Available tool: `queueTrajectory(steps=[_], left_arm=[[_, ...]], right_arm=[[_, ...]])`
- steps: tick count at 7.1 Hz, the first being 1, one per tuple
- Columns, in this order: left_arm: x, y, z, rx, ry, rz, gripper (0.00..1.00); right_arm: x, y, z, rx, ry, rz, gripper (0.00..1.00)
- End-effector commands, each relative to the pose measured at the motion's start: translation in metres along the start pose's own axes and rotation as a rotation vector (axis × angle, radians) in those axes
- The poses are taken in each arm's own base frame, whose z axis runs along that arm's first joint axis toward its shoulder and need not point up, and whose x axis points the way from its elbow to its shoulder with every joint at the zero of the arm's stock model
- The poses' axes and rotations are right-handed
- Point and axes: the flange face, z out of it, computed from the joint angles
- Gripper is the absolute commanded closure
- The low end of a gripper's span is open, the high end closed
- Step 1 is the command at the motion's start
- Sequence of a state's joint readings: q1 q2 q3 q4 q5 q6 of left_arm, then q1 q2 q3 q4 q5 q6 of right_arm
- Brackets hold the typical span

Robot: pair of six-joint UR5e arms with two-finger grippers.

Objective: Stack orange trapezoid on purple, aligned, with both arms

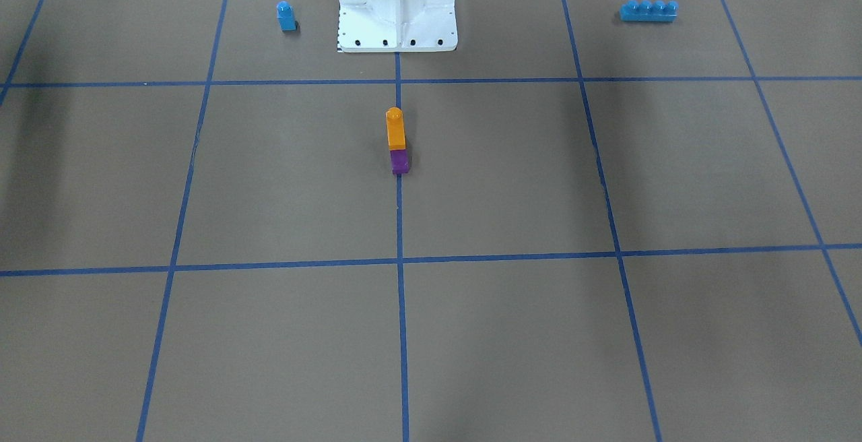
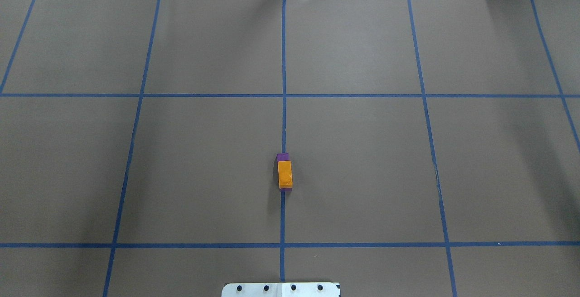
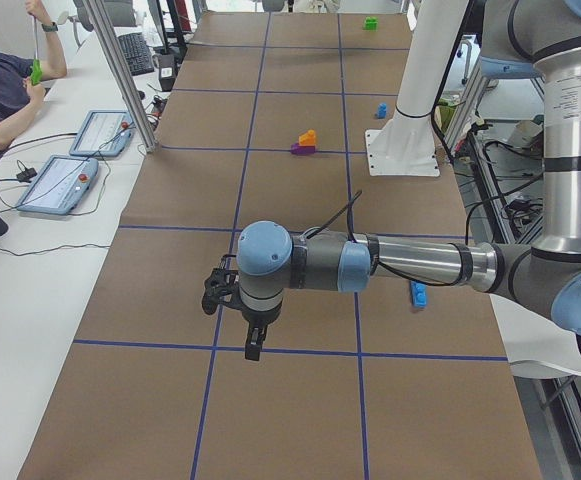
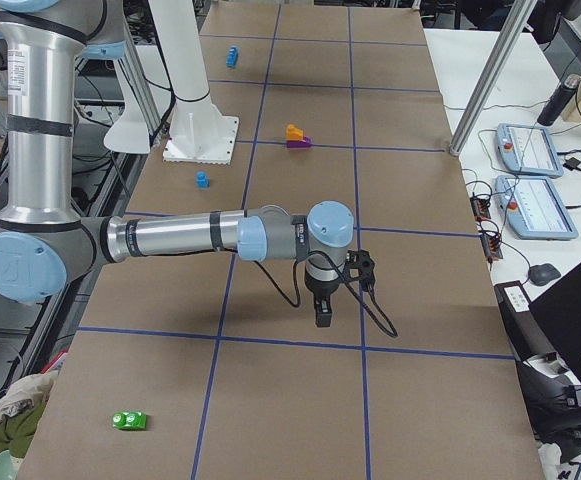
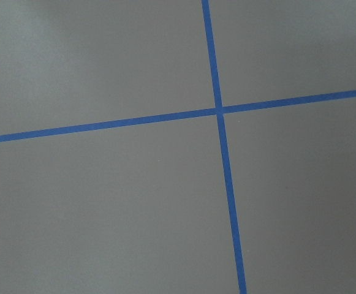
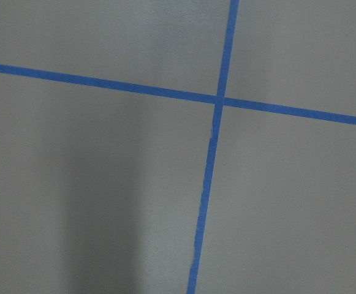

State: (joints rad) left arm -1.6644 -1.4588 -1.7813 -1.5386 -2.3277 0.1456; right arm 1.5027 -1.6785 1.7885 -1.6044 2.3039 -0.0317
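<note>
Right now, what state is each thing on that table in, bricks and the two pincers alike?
orange trapezoid: stacked on the purple, stud up, untouched.
purple: on the table, under the orange one.
small blue brick: upright, alone near the white pedestal.
long blue brick: flat, studs up, alone.
left pincer: hanging over bare table, far from the stack; open or shut unclear.
right pincer: likewise, open or shut unclear.

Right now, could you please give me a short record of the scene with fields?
Stack: orange trapezoid sits on purple brick, on the centre tape line
Left hand: far from the stack; open or shut unclear
Right hand: the same, at the other end
Others: small blue brick, long blue brick, either side of the pedestal
</note>
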Motion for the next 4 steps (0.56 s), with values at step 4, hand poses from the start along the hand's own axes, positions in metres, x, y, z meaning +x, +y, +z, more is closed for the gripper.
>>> queueTrajectory(steps=[4], left_arm=[[-0.002,0.012,0.006,-0.015,0.013,-0.011,0.0]], right_arm=[[0.016,0.013,0.009,-0.007,0.037,-0.007,0.0]])
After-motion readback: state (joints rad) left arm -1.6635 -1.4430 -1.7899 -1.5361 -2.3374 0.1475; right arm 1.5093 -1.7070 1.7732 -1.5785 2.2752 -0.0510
